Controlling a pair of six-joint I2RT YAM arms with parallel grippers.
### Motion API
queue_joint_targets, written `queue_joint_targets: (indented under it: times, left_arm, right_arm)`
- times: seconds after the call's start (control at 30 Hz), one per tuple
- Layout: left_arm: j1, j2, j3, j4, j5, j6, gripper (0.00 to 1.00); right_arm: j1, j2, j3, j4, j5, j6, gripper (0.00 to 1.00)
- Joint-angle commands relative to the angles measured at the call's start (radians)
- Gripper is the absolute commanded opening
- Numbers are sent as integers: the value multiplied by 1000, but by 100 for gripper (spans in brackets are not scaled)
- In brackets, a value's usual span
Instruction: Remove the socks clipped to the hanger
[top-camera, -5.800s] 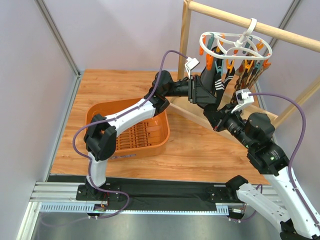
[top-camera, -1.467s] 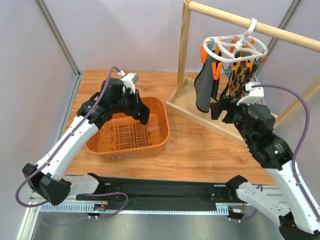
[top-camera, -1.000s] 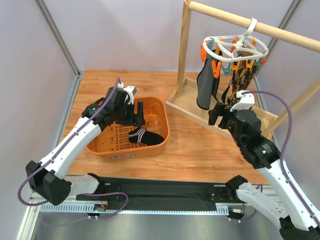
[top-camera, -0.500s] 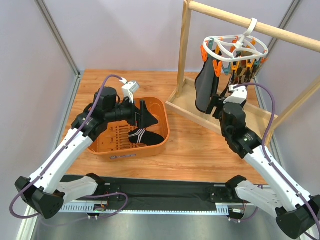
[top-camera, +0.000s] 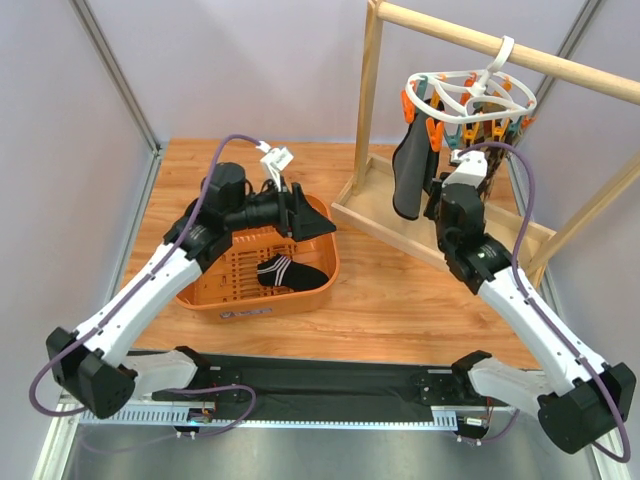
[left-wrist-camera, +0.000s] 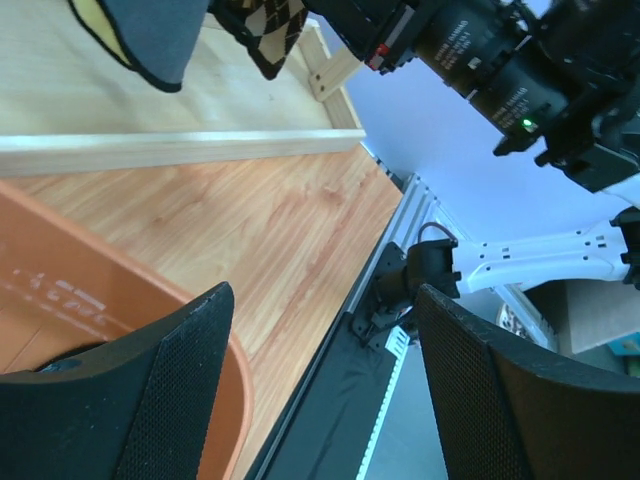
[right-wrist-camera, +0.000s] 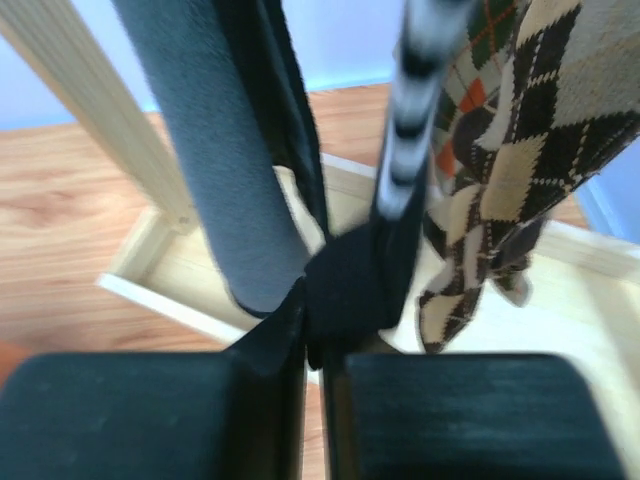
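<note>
The white hanger (top-camera: 468, 92) hangs by its hook on the wooden rail. A dark sock (top-camera: 409, 180) and argyle socks (top-camera: 497, 150) hang from its clips. My right gripper (top-camera: 440, 192) is raised among them. In the right wrist view it (right-wrist-camera: 322, 318) is shut on the toe of a hanging black sock with white stripes (right-wrist-camera: 400, 190), between the dark sock (right-wrist-camera: 215, 150) and an argyle sock (right-wrist-camera: 520, 160). My left gripper (top-camera: 300, 214) is open and empty above the orange basket (top-camera: 205, 300). Another black striped sock (top-camera: 285, 270) lies in the basket. The left wrist view shows its jaws (left-wrist-camera: 320, 385) wide apart.
The wooden frame's post (top-camera: 368, 100) and its base tray (top-camera: 375, 215) stand right of the basket. The left wrist view shows the basket rim (left-wrist-camera: 130, 275), the tray's rail (left-wrist-camera: 170, 150) and the right arm (left-wrist-camera: 500, 60). Grey walls close in both sides.
My left gripper dropped a striped sock into the basket, then lifted and turned toward the frame. My right gripper moved down to the hanging socks and shut on the striped one.
</note>
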Motion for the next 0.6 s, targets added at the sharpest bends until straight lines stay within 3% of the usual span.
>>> queue_joint_targets:
  times: [0.0, 0.13, 0.27, 0.43, 0.57]
  left_arm:
    - [-45, 78, 84, 120, 25, -36, 79]
    - [-105, 229, 174, 208, 17, -79, 73]
    - [-127, 366, 239, 469, 51, -183, 70]
    - [-172, 571, 360, 609, 117, -260, 67]
    - [-197, 670, 414, 837, 167, -366, 67]
  right_arm:
    - [-3, -70, 66, -8, -75, 8, 0]
    - [-3, -133, 93, -74, -170, 40, 0]
    - [-3, -175, 135, -183, -266, 97, 0]
    - [-3, -222, 162, -220, -334, 130, 0]
    - [-3, -245, 174, -245, -383, 140, 0]
